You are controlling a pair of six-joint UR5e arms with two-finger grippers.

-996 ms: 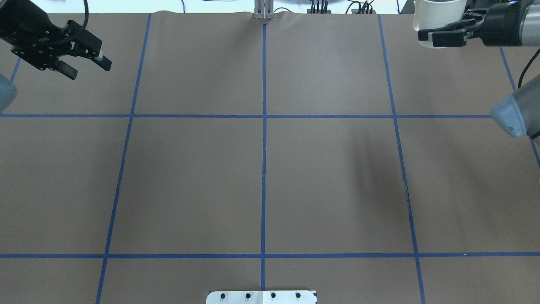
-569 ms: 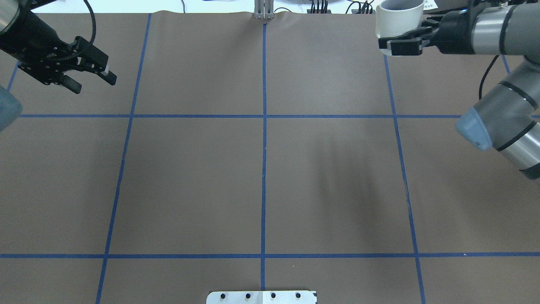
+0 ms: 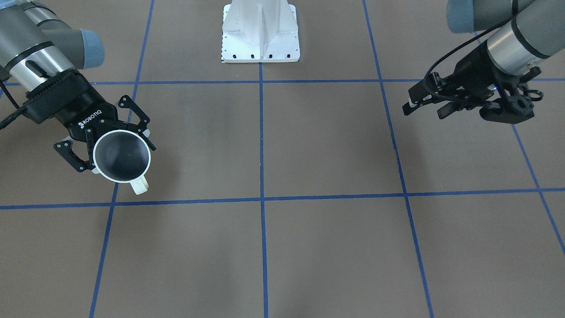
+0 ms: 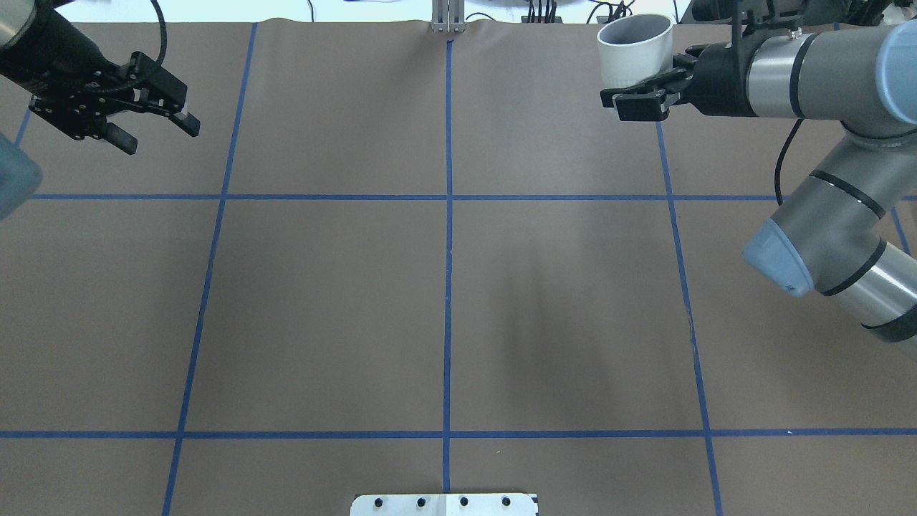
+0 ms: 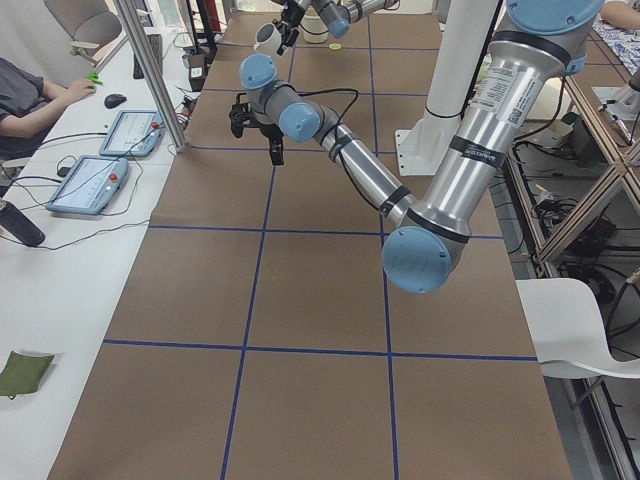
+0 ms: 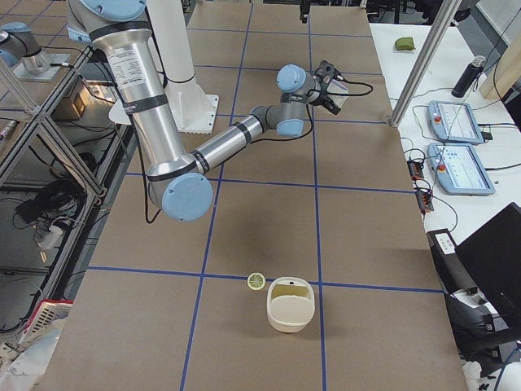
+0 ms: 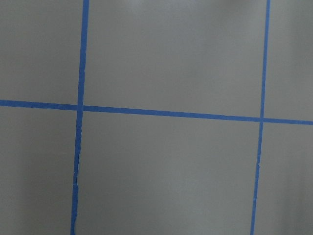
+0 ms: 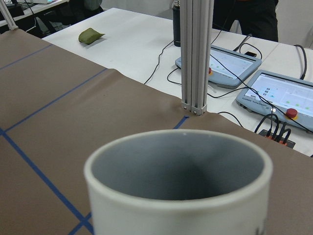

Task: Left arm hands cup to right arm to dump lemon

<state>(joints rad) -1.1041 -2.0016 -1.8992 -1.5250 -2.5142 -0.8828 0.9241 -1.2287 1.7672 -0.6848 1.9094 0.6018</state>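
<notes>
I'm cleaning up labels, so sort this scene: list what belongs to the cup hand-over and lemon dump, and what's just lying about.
In the job:
cup
right gripper, shut on the cup
left gripper, open and empty
lemon slice, on the table

Lying about:
white basket, beside the lemon slice
tablets
green pouch
dark bottle
aluminium post

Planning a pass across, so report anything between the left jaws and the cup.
Nothing visible does: only taped table lies between the left gripper, jaws open, and the cup held in the right gripper.
</notes>
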